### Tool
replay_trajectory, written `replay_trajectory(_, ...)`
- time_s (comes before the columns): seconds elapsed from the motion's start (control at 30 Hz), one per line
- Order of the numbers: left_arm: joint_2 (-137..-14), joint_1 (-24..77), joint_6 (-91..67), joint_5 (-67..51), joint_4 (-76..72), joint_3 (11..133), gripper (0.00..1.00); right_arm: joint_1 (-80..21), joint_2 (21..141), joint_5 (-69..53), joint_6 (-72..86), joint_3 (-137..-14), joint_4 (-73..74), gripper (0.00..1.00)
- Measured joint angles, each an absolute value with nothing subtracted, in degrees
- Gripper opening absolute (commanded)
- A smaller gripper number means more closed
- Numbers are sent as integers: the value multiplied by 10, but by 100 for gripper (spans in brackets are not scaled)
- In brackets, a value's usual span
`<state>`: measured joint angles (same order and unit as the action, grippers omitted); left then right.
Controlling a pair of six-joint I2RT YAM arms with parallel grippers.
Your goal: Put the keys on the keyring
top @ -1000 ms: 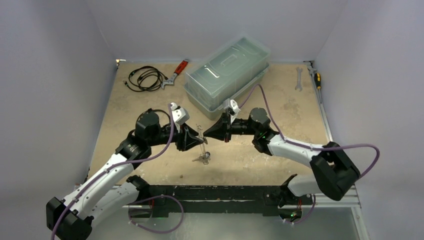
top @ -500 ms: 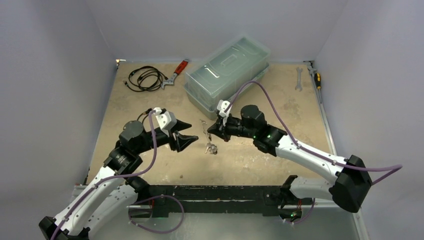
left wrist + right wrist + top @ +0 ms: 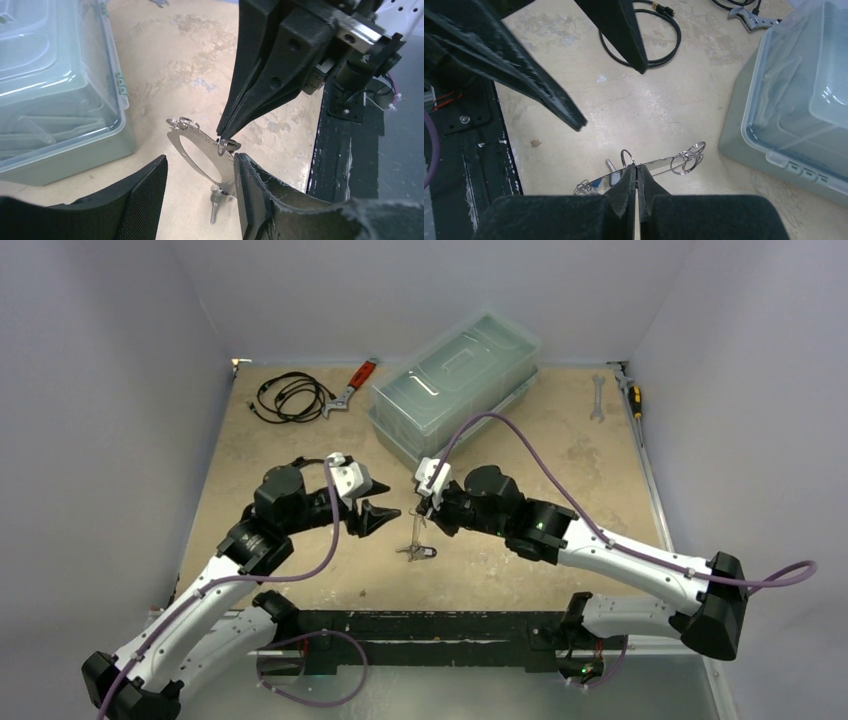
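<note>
The keyring is a thin pale oval loop hanging on edge over the table's middle. My right gripper is shut on its upper rim, where a small split ring sits. In the right wrist view the shut gripper pinches the keyring seen edge-on, with more small rings at its far end. A silver key hangs at the keyring's lower end, and the keys hang above the table. My left gripper is open just left of the loop, and its fingertips flank the loop without gripping it.
A clear lidded plastic box stands behind the grippers. A black cable coil and a red-handled wrench lie at the back left. A spanner and a screwdriver lie at the back right.
My left gripper opened and drew back left off the keyring, then edged towards it again. My right gripper turned with the keyring at about the same height, and the keys still hang above the table.
</note>
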<state>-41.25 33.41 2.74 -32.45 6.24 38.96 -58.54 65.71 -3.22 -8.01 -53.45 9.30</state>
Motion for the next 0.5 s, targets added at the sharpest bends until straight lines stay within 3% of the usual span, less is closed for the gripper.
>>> replay_trajectory(0.13, -437, 335, 64, -347, 91, 408, 45, -611, 652, 8, -97, -542, 113, 0)
replay_trajectory(0.5, -474, 339, 162, -432, 129, 442, 47, -622, 633, 29, -117, -543, 133, 0)
